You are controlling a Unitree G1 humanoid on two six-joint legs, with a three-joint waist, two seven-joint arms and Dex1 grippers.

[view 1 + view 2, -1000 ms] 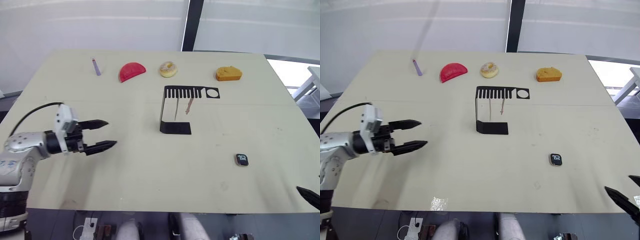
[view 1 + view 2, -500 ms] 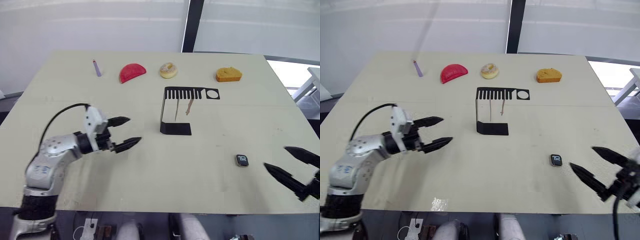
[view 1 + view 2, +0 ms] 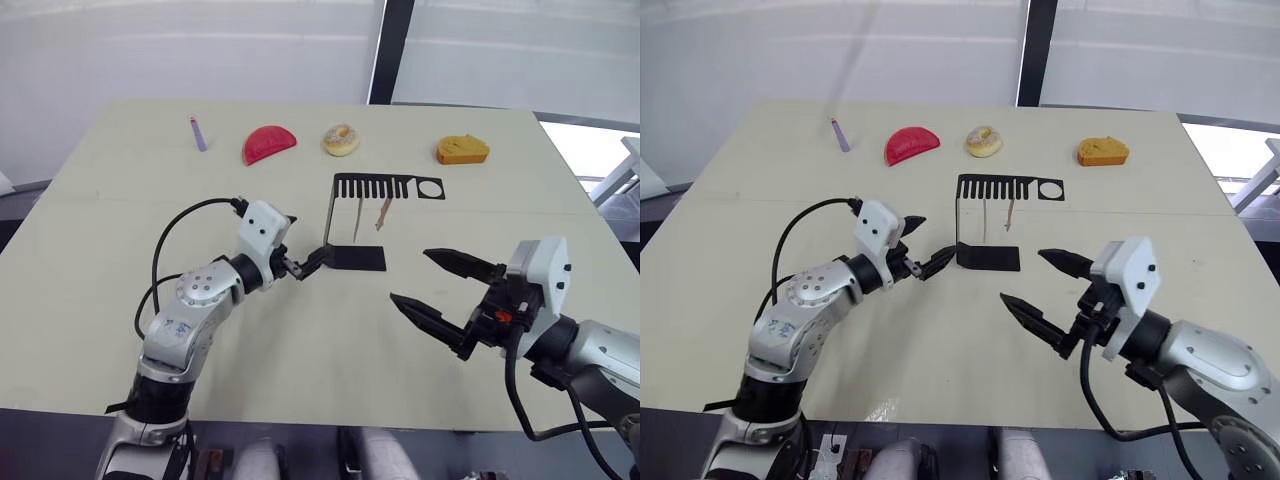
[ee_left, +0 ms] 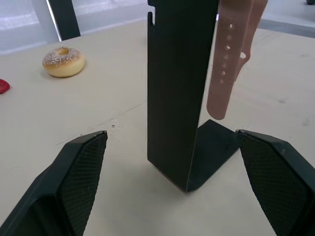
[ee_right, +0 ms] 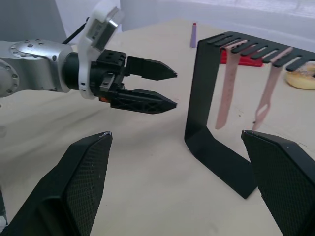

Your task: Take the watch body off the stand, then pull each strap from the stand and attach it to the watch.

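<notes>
Your left gripper (image 3: 926, 248), with its 2 black fingers spread apart, sits at the upright of the black bent sheet-metal stand (image 3: 988, 257), its fingertips just beside the stand's lower corner. In the left wrist view those fingers flank the upright with a gap on each side, touching nothing. The 2 thin pale pink straps (image 3: 384, 212) hang from the comb-like slots of the stand's top arm, and the one with small holes (image 4: 224, 69) dangles just behind the upright, free of your fingers.

Your right gripper (image 3: 440, 292) hovers over the pale tabletop (image 3: 100, 220) on the right side of the stand, well apart from it, its 2 black fingers wide open and empty. I cannot see the small square black watch body in these views, so I cannot tell you where it lies.

Along the far edge of the table you have a small purple stick (image 3: 198, 133), a red half-round slice (image 3: 268, 143), a sprinkled doughnut (image 3: 342, 139) and an orange chunk of cake (image 3: 462, 149).
</notes>
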